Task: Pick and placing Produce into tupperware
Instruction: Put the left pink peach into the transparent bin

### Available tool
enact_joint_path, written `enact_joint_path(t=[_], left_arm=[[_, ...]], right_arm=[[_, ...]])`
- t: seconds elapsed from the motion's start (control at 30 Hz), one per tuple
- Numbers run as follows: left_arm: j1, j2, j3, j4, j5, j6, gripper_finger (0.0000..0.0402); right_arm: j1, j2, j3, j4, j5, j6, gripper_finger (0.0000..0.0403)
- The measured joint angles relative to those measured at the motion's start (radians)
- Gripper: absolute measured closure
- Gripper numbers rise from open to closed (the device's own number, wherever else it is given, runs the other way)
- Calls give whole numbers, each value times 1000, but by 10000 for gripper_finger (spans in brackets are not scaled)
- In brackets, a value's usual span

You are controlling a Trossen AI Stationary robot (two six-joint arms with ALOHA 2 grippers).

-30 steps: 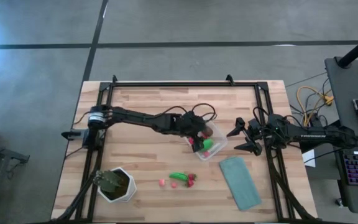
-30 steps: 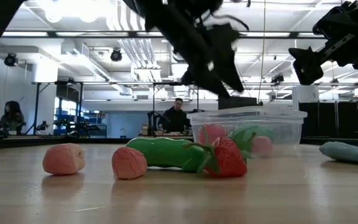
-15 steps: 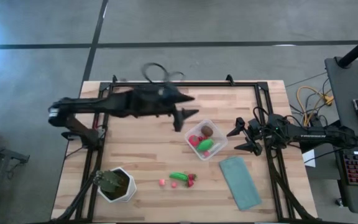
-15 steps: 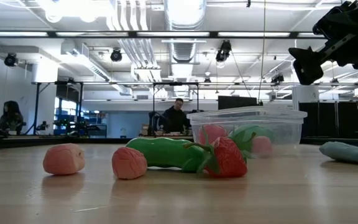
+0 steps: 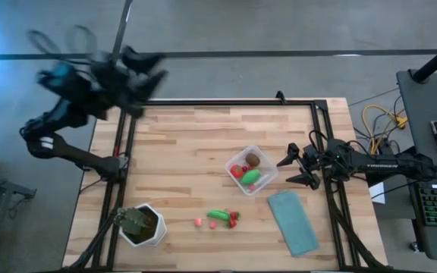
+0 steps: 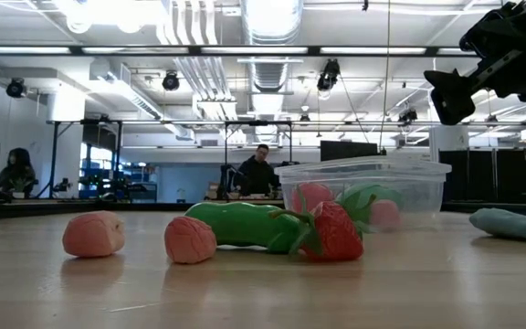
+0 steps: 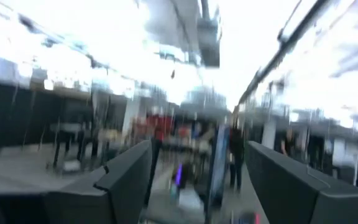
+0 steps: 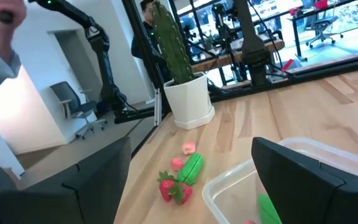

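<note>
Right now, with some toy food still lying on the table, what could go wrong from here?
The left gripper is swung far off past the table's back corner, so it faces a long trip back to the green vegetable and strawberry.

Those pieces, with two pink ones, lie bunched together; grabbing one may well knock the others.

The tupperware is light-looking and sits close to the right gripper, so a bump could shift it.

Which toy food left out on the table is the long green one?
The green vegetable, lying between a pink lump and the strawberry. The other loose pieces are small, round and pink or red.
</note>
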Motion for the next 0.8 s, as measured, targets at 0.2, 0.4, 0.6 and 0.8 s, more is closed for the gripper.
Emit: enact_joint_path(t=[0.2,0.4,0.6,0.8], left_arm=[[0,-39,82,140,8,51,157],[-1,53,183,529,59,95,157],[0,222,444,649,47,154,157],[5,334,623,642,23,156,157]], right_arm=[[0,0,0,0,0,0,77],[0,0,0,0,0,0,77],[0,0,0,0,0,0,77],[0,0,0,1,0,0,77]])
